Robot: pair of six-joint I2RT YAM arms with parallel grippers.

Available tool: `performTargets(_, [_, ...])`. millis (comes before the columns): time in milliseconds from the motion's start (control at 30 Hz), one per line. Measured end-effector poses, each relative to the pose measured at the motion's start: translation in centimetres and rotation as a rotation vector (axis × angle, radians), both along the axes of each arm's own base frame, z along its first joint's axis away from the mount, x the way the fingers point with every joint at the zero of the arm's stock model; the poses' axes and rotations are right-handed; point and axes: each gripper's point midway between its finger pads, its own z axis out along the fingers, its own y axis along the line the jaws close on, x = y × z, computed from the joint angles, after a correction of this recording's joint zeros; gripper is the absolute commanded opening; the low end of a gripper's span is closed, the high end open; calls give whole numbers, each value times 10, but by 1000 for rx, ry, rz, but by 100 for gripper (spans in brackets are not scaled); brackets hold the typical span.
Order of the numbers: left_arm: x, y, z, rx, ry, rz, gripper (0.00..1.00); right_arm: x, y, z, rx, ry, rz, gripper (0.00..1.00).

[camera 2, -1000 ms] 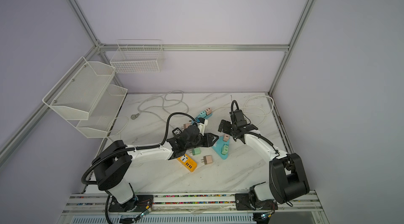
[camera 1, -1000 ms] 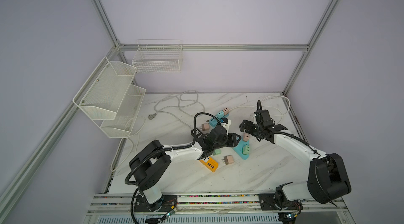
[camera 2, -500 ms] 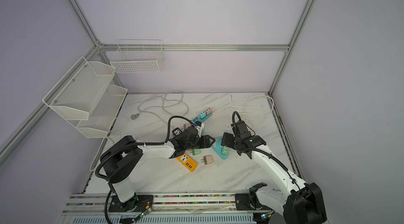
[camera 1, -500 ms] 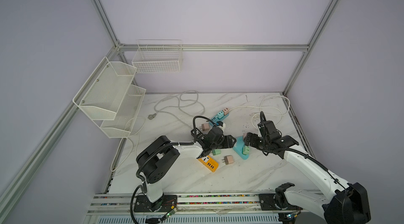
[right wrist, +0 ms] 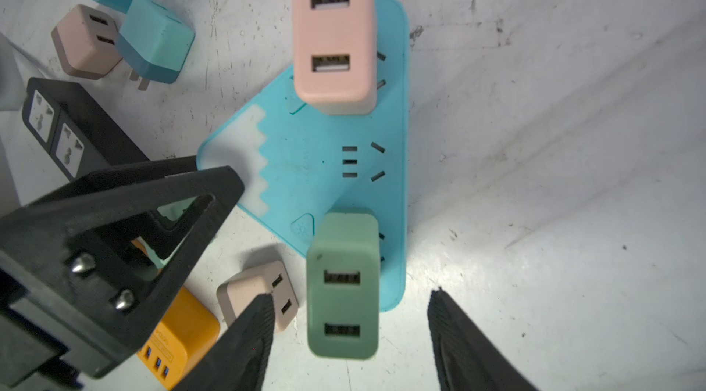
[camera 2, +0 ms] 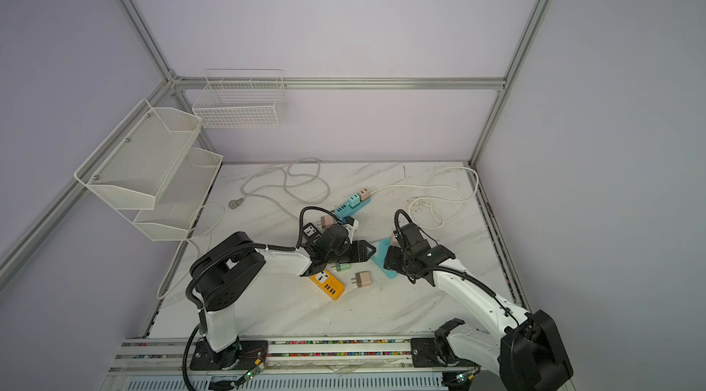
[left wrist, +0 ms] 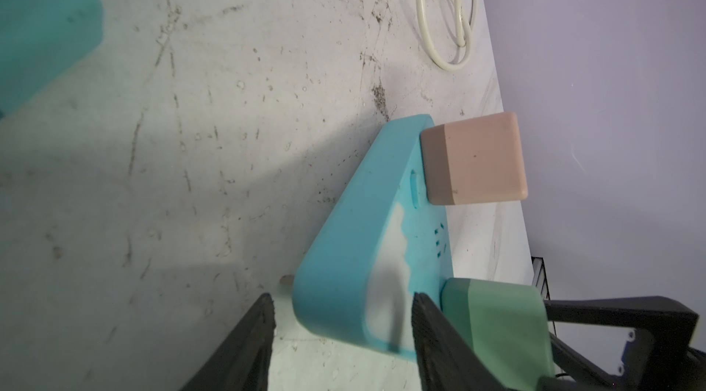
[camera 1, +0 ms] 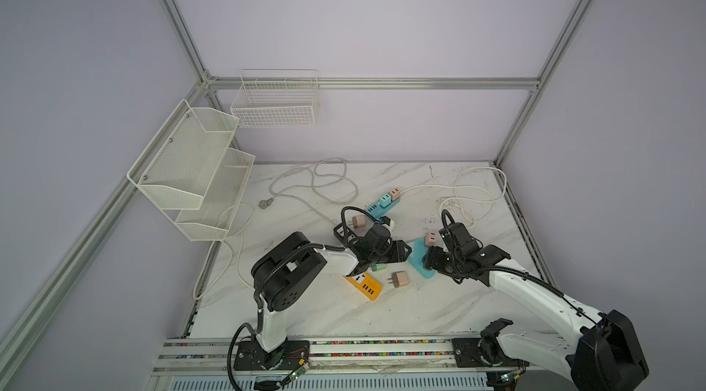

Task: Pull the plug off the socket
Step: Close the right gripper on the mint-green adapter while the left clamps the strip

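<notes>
Green plug (right wrist: 342, 282) is still in the blue socket (right wrist: 305, 164). Right gripper (right wrist: 351, 295) and left gripper (left wrist: 342, 296) are open, holding nothing yet.

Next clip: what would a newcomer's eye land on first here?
A turquoise triangular socket strip, right of the middle of the table, carries a pink plug and a green plug. The right gripper straddles the green plug, jaws open and clear of it, while the left gripper brackets the strip's corner. An orange strip and a loose beige plug lie just beside.
</notes>
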Motion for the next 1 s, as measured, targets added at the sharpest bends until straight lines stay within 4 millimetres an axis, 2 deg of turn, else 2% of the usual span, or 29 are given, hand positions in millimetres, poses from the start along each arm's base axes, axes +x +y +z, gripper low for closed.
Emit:
performTargets(267, [0,-6,-3,-31,3,-22,43,8,4,-10,-5,9,3,50])
performTargets(500, [6,-11,6,-61,3,-6,35,10,6,-12,-7,6,9,45])
performTargets(1000, [9,-12,11,-107,41,41,26,10,6,-22,-11,23,4,38])
